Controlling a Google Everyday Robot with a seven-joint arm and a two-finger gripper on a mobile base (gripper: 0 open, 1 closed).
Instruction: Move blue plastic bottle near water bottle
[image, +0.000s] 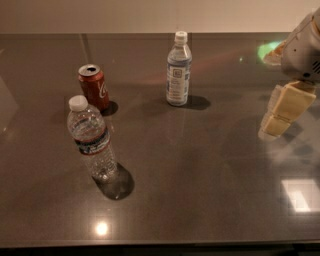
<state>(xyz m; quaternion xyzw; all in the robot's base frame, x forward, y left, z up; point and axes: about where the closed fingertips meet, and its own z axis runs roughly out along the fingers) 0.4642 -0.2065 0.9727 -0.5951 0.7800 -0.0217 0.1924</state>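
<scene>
Red aluminium soda can (93, 86), top opened, upright at left rear of dark grey glossy tabletop (200, 165). Plain beige wall (125, 15) behind.

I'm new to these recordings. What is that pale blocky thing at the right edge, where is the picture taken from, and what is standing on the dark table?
That pale blocky part is the end effector, the grasping tip of a robot's right arm. It hangs over the right side of the table, apart from everything, and none of the items is in it. There is one camera, looking down on the dark glossy table; where it is mounted is not known. Three things stand upright: a blue plastic bottle with a tall white label at the back middle, a clear ribbed water bottle with a dark band at the front left, and a red soda can just behind the water bottle.
</scene>
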